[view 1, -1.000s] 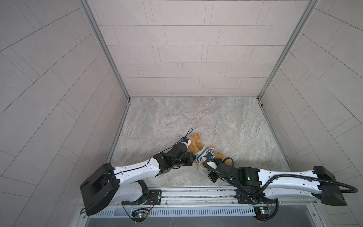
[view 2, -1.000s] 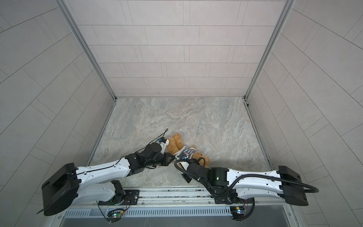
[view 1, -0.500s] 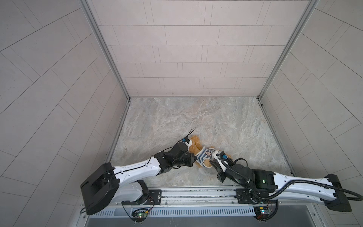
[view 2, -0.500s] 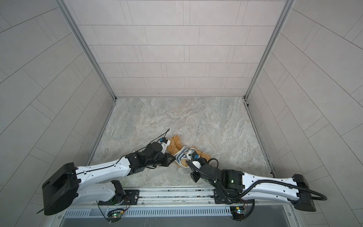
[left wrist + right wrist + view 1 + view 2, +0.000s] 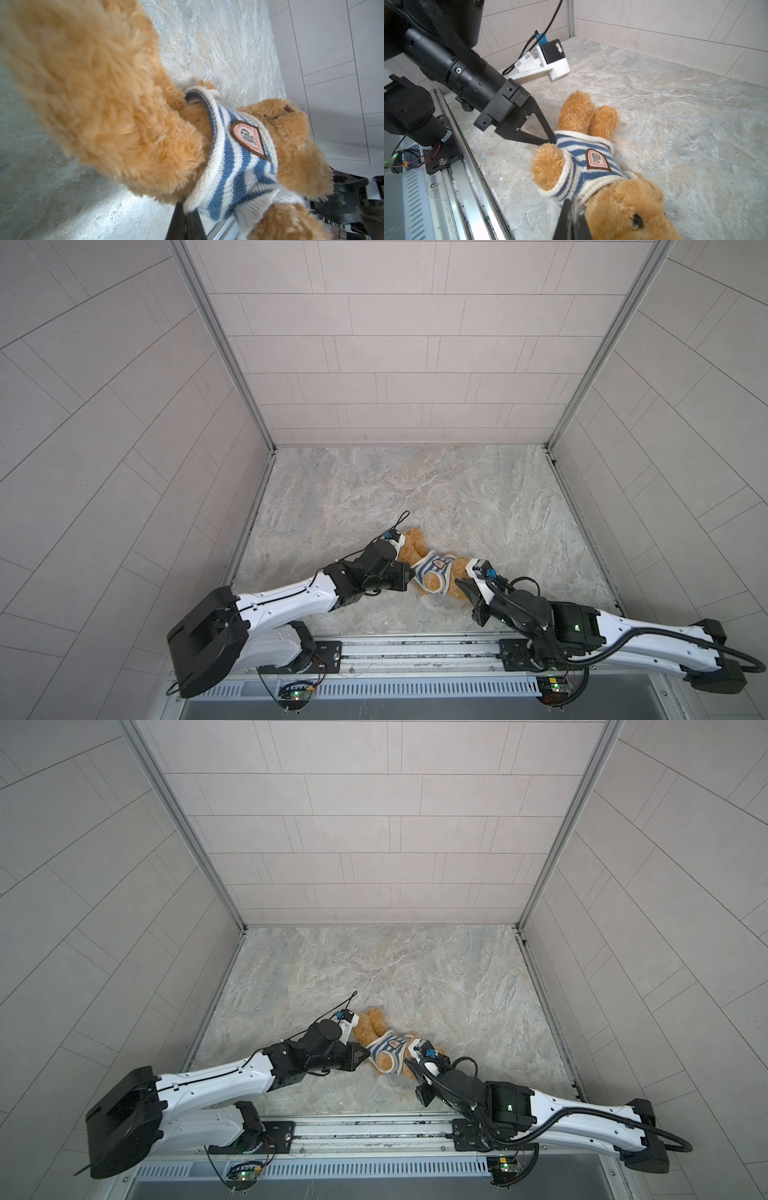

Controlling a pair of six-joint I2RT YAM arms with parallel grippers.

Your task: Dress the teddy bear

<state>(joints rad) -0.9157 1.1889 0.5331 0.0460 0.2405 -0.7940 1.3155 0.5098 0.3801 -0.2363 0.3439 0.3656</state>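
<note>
Teddy bear (image 5: 414,549) lies diagonal, head lower right, on marble floor (image 5: 415,489), tiled walls (image 5: 395,344); left gripper (image 5: 551,141) pinches shirt (image 5: 434,570), right gripper (image 5: 460,581) unclear.

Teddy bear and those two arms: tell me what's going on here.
The teddy bear lies on the marble tabletop with the striped shirt already over its torso and one arm through a sleeve. The left claw is shut on the shirt's hem by the legs. The right claw sits at the collar beside the bear's head; whether it grips is unclear.
</note>
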